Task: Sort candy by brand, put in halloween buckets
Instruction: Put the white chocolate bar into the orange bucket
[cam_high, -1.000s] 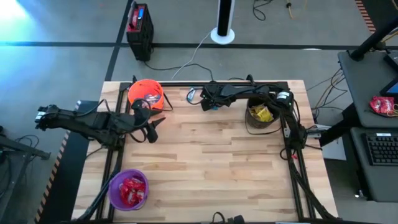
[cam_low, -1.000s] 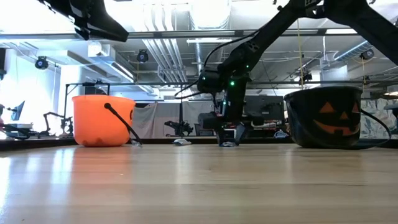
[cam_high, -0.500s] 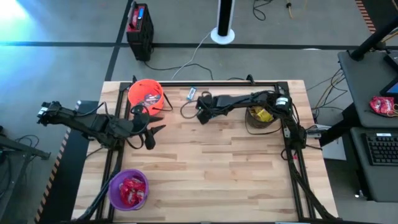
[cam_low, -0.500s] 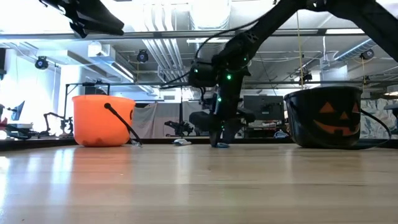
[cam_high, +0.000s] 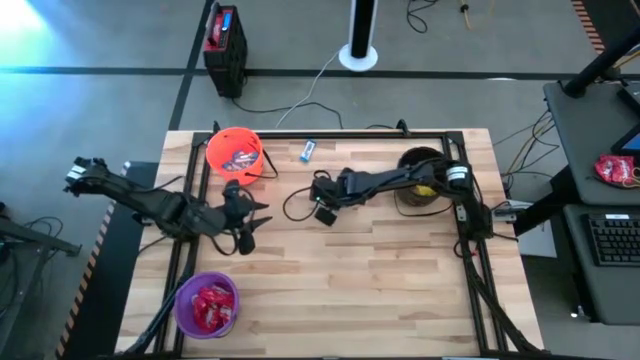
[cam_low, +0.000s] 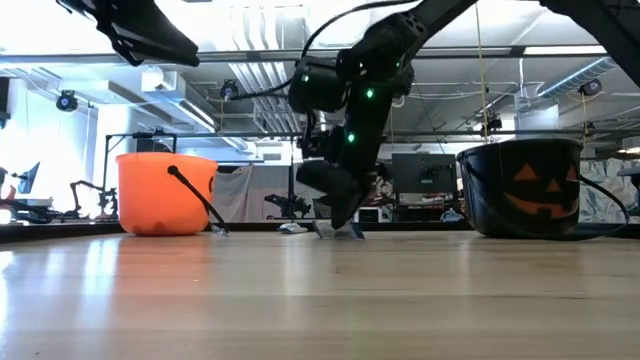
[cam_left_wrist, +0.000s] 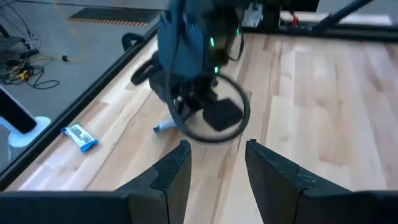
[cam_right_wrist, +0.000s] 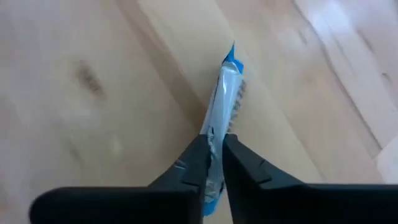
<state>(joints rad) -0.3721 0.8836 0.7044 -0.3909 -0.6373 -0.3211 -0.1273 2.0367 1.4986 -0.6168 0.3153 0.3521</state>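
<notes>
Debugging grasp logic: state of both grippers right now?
Left gripper: open, holding nothing.
Right gripper: shut on a blue-and-white candy.

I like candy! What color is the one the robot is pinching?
Blue and white candy, pinched by the right gripper; the right wrist view shows it best.

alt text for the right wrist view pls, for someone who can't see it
The right gripper is pinched shut on a blue-and-white candy, whose wrapper sticks out past the two dark fingers. Behind it is only the light wooden table.
</notes>
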